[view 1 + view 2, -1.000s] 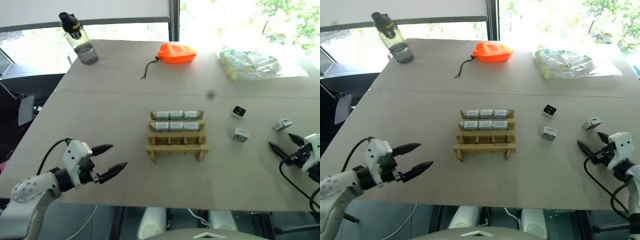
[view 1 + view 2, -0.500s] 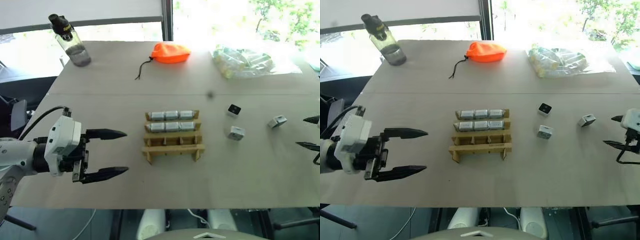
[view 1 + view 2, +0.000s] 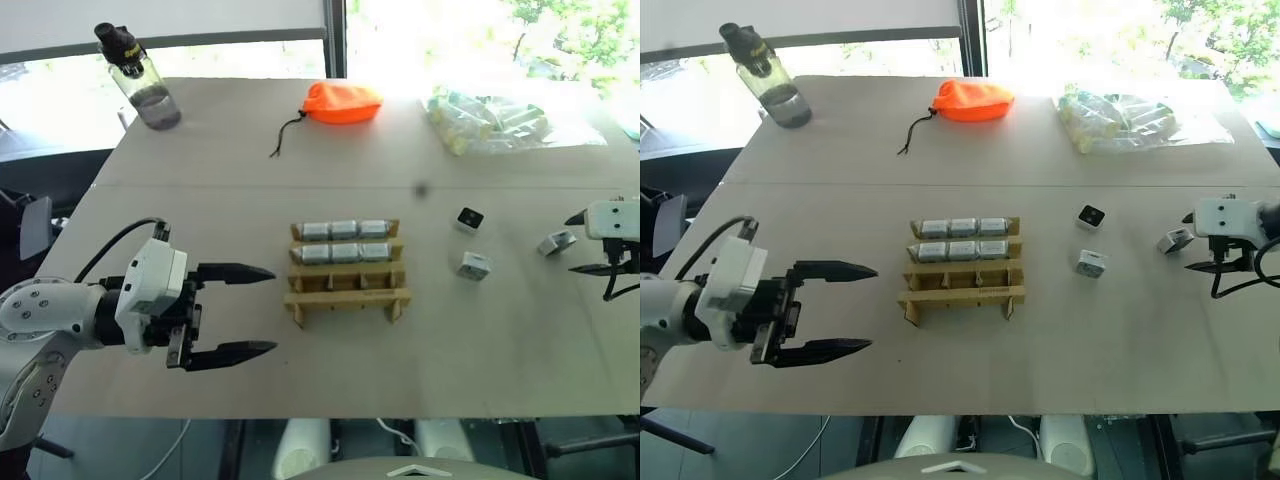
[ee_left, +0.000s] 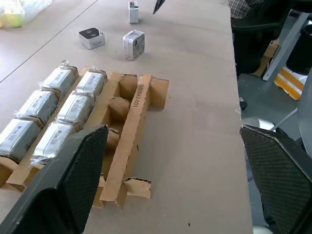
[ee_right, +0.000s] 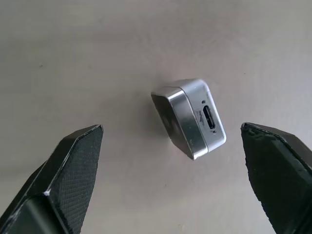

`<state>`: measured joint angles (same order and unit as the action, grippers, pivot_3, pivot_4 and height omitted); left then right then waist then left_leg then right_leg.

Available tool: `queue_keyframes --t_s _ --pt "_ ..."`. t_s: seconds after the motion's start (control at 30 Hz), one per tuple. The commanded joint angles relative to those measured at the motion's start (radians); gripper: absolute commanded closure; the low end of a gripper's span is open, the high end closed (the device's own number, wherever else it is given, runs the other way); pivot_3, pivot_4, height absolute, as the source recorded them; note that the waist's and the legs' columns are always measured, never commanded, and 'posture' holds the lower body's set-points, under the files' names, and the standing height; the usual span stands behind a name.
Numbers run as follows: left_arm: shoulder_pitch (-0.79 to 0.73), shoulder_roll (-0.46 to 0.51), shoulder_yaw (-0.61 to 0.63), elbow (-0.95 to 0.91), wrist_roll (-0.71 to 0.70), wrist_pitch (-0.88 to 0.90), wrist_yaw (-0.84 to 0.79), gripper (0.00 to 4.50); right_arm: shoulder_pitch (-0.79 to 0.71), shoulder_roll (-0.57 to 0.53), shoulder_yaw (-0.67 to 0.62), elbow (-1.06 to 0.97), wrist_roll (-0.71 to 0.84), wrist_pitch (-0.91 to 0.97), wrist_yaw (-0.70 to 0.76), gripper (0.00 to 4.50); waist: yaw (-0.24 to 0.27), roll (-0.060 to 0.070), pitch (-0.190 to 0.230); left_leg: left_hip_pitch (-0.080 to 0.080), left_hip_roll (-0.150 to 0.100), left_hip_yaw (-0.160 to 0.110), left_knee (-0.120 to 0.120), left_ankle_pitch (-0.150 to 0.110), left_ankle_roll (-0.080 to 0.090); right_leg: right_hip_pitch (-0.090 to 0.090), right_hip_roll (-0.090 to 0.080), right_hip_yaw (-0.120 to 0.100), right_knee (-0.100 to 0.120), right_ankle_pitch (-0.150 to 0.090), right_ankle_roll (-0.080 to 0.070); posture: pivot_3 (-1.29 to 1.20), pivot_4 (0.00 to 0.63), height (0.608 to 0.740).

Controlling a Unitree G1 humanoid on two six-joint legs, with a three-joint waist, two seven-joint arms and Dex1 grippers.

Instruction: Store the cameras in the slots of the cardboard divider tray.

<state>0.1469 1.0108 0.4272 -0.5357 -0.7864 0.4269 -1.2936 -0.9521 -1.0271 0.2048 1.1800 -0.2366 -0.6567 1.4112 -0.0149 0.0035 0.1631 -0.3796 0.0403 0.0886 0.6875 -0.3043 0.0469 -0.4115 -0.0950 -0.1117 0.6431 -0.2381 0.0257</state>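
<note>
Tabletop [image 3: 200, 210] holds the tray [image 3: 346, 270] at centre, six wrapped cameras in its two back rows, front slots bare. Left gripper [image 3: 240, 312] points level at the tray from the near-left, jaws released, bare table between them. Right gripper [image 5: 170, 161], jaws wide and holding nothing, has risen since a second ago to hover over the rightmost camera [image 5: 190, 117]; two more cameras [image 3: 470, 219] [image 3: 475, 266] lie loose between it and the tray.

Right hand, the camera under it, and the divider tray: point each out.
right hand [image 5: 170, 180]: right wrist view, between fingertips.
camera [image 5: 190, 117]: right wrist view, silver side.
divider tray [image 3: 345, 296]: left eye view, front rail.
</note>
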Motion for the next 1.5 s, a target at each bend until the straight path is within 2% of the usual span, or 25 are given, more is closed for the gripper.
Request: queue_keyframes --t_s 0.03,0.33,0.57,0.87,1.23,1.5 --pt "0.013 -0.011 0.038 -0.015 0.003 -0.023 -0.007 0.02 -0.055 0.000 0.017 0.024 -0.034 -0.021 -0.015 0.00 -0.001 0.000 0.000 0.000 0.000 0.000 0.000 0.000 0.000 0.000 0.000 0.000 0.000 0.000 0.000 0.00 0.150 0.726" --pt "0.034 -0.027 0.047 -0.025 0.015 -0.036 0.002 0.02 -0.107 0.034 0.008 0.094 -0.051 0.036 -0.053 0.00 0.001 0.000 0.000 0.000 0.000 -0.001 0.000 0.000 -0.001 0.000 0.000 0.000 0.000 0.000 0.000 0.00 0.150 0.726" --pt "0.036 -0.027 0.045 -0.031 0.016 -0.035 0.009 0.02 -0.089 0.053 -0.084 0.120 0.048 0.037 0.012 0.00 -0.001 0.000 0.000 0.000 0.000 0.000 0.000 0.000 -0.001 0.000 0.000 0.000 0.000 0.000 0.000 0.00 0.150 0.726" --pt "0.032 -0.012 0.051 -0.030 0.014 -0.024 0.006 0.02 -0.037 0.030 -0.159 0.136 0.097 0.046 0.034 0.00 0.000 0.000 0.000 0.000 0.000 0.000 0.000 0.001 -0.001 0.000 0.000 0.000 0.000 0.000 0.000 0.00 0.150 0.726" --pt "-0.007 0.010 0.045 -0.025 0.008 -0.010 0.014 0.02 -0.028 0.035 -0.149 0.137 0.063 0.067 -0.022 0.00 -0.001 0.000 0.000 0.000 0.000 0.000 0.000 0.001 -0.001 0.000 0.000 0.000 0.001 0.000 0.000 0.00 0.150 0.726" --pt "0.012 0.006 0.085 -0.056 -0.013 0.017 0.019 0.02 -0.027 0.047 -0.139 0.141 0.034 0.076 -0.034 0.00 -0.001 0.000 0.000 0.000 0.000 0.000 0.001 0.001 -0.001 0.000 0.000 0.000 0.001 0.000 0.000 0.00 0.150 0.726"
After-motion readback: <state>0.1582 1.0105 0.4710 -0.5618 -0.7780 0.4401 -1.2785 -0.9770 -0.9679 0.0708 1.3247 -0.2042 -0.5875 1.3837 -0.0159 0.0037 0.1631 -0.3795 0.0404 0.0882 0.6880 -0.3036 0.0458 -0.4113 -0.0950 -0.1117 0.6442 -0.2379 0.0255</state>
